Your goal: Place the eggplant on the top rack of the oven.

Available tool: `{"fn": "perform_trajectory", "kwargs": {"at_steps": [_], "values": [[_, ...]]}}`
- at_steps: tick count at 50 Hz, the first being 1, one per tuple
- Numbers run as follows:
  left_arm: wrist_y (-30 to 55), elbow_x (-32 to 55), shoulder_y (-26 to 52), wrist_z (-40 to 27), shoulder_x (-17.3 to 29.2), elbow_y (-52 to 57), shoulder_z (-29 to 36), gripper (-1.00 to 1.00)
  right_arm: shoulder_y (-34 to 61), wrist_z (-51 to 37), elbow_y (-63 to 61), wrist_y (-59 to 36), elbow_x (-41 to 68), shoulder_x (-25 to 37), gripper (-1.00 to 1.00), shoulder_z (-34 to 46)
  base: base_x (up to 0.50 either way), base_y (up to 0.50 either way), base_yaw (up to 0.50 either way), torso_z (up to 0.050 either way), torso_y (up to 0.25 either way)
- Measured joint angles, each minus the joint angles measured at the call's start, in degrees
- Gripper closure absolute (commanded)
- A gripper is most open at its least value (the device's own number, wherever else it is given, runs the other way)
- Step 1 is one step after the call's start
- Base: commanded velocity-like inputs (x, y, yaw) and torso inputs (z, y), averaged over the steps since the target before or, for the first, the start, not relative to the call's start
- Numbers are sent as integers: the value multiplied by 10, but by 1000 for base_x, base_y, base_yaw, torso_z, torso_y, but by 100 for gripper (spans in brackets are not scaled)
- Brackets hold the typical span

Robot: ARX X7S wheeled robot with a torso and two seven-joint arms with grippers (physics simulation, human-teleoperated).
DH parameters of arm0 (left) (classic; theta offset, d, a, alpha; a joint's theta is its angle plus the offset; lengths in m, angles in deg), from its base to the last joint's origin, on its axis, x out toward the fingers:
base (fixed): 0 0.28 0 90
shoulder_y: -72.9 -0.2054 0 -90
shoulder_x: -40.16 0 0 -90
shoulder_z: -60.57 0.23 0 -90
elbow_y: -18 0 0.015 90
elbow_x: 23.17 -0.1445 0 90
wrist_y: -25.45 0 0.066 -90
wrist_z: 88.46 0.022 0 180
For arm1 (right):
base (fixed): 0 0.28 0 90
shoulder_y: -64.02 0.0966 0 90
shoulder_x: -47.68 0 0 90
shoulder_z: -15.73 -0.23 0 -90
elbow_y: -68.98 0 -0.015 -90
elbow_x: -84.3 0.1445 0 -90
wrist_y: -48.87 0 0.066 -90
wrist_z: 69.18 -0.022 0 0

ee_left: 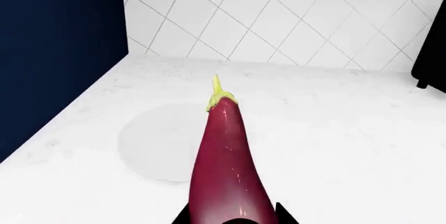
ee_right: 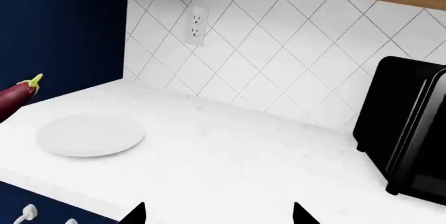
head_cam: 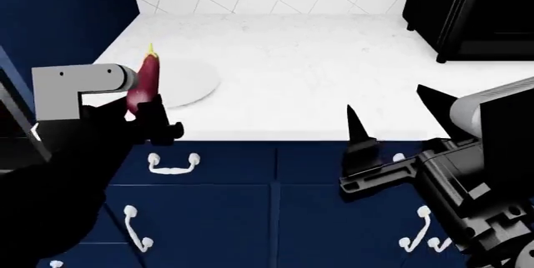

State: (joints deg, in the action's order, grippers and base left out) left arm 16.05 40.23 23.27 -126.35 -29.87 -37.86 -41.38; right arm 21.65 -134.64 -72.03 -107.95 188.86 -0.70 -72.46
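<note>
My left gripper (head_cam: 149, 113) clamps the slender glossy purple eggplant (ee_left: 226, 166), stem tip pointing away over the white marble counter (head_cam: 317, 80); my right gripper (head_cam: 392, 115) gapes empty.

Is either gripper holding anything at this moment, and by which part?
The left gripper holds the eggplant by its thick lower end, stem tip pointing away. The right gripper is open and holds nothing.
</note>
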Motion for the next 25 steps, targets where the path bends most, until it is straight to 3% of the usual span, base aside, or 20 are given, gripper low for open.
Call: {"fn": "perform_trajectory", "kwargs": {"at_steps": [9, 25], "values": [[0, 17, -1, -4, 4, 2, -5, 100, 14, -21, -3, 6, 17, 6, -100, 12, -472, 0, 0, 0, 0], [16, 85, 16, -14, 22, 20, -17, 100, 85, -85, 9, 27, 85, 20, -100, 65, 0, 0, 0, 0, 0]]}}
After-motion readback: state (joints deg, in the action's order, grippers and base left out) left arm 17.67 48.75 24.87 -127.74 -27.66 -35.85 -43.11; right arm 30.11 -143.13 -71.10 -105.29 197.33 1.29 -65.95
